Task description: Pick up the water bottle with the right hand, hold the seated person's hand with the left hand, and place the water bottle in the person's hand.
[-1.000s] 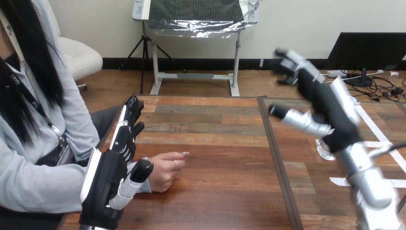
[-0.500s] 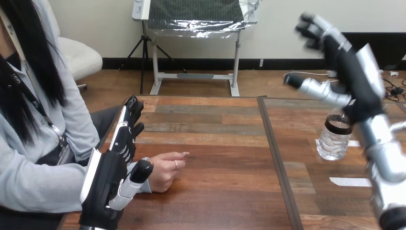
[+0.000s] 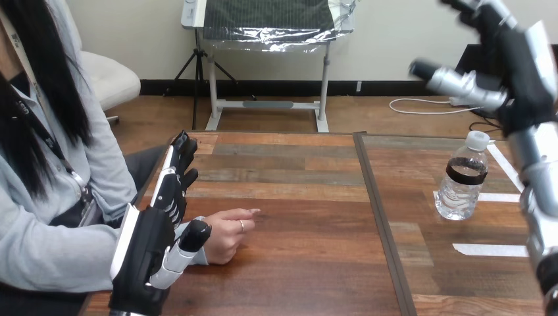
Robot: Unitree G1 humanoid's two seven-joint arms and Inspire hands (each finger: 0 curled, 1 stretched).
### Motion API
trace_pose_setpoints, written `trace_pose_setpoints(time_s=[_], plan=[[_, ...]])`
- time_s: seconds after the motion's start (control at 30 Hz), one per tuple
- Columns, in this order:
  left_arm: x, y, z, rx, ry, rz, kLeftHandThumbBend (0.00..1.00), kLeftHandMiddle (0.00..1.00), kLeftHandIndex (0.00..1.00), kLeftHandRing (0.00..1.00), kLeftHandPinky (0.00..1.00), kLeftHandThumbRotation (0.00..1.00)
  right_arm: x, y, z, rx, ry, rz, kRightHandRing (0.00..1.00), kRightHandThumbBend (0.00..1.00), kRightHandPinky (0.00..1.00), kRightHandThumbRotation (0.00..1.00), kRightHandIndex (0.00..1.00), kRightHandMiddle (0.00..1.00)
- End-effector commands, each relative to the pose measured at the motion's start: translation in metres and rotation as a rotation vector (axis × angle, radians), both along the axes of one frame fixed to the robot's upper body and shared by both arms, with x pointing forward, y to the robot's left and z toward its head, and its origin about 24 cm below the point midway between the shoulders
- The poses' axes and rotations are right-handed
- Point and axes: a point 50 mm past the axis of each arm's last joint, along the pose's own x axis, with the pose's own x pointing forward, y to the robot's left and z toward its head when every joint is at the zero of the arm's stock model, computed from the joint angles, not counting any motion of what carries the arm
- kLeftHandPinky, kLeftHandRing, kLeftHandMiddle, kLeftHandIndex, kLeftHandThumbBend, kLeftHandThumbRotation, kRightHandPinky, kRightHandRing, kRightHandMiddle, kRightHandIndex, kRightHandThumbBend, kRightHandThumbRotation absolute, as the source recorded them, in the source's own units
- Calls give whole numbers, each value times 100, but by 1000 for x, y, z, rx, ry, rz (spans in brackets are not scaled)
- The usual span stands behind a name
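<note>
Water bottle (image 3: 462, 181) stands upright and capped on the right part of the worktop (image 3: 296, 270), on a white tape mark (image 3: 490, 197). Nothing touches it.

Right robot hand (image 3: 520, 72) is raised high above the bottle and well apart from it; fingers spread, thumb out to the side, released, grasping nothing.

Left robot hand (image 3: 151, 243) is at the worktop's near left edge, fingers straight and pointing away, released. Its thumb lies just beside the person's hand (image 3: 227, 237); contact cannot be told. The person's hand rests loosely curled on the worktop.
</note>
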Motion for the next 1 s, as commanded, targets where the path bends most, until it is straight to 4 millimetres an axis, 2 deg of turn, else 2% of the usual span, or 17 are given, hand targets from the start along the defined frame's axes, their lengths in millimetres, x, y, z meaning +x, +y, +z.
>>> trace_pose_setpoints(time_s=[0.0, 0.37, 0.97], plan=[[11, -5, 16, -15, -94, 0, 100, 100, 100, 100, 95, 89, 16, -10, 51, 5, -113, -91, 91, 100, 93, 44, 88, 85], [10, -5, 16, -13, -96, 9, 100, 100, 100, 98, 93, 89, 25, -21, 53, 2, -21, -196, 90, 100, 91, 41, 89, 85], [8, -4, 16, -22, -93, 7, 100, 100, 100, 98, 93, 88, 31, -33, 35, -44, 140, -366, 87, 100, 88, 46, 88, 82]])
